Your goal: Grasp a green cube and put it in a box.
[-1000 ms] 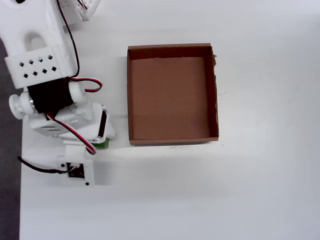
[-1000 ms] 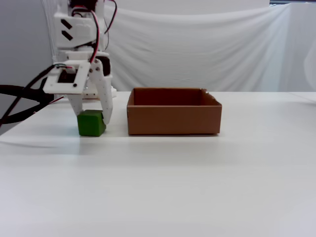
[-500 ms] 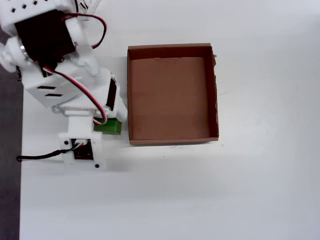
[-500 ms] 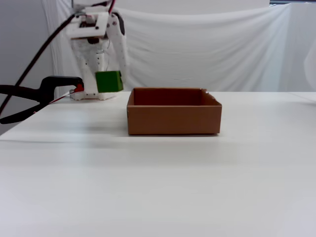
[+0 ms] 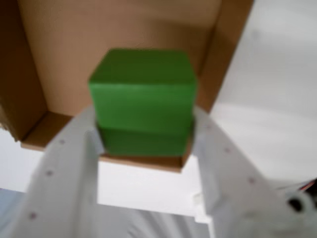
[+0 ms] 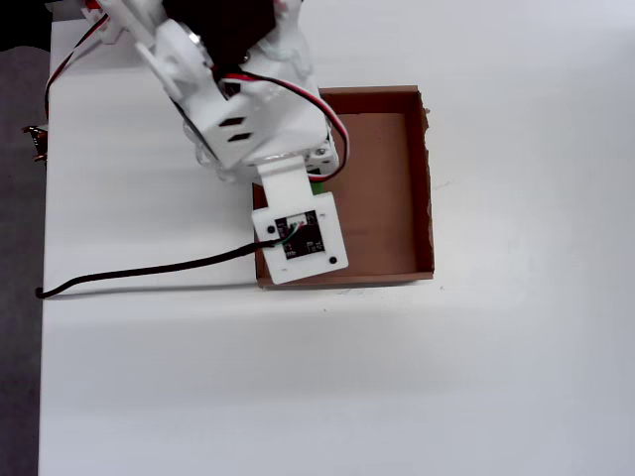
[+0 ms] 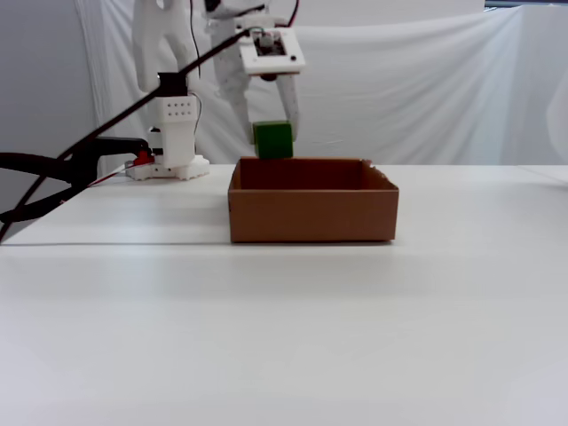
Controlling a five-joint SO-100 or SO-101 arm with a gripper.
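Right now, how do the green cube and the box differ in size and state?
The green cube is small and solid, held in the air by the gripper; the box is far wider, open-topped and rests empty on the table. Both have flat matte faces.

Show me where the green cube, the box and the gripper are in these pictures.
green cube (image 5: 142, 99), wrist view, on its front face.
box (image 7: 312, 215), fixed view, on its near outer wall.
gripper (image 7: 269, 140), fixed view, midway between its fingertips, which are closed on the cube.
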